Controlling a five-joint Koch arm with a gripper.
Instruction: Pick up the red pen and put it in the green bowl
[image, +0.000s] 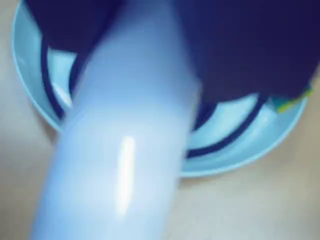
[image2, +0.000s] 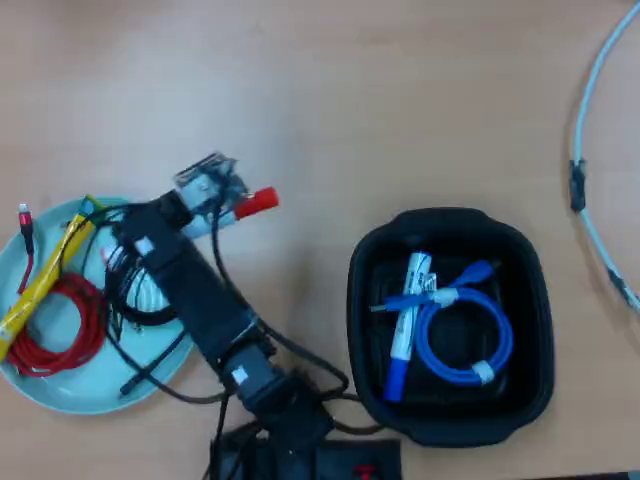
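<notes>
My gripper is shut on the red pen. In the overhead view the pen lies roughly level, its red cap poking out to the right, past the rim of the green bowl. The wrist view shows the pen's white barrel blurred and very close, running from between the dark jaws at the top down to the lower left. The pale bowl lies below it. The arm reaches from the bottom edge up over the bowl's right side.
In the bowl lie a coiled red cable, a flat yellow stick and a black cable. A black tray on the right holds a blue-capped marker and a blue cable. A white cable curves at the far right.
</notes>
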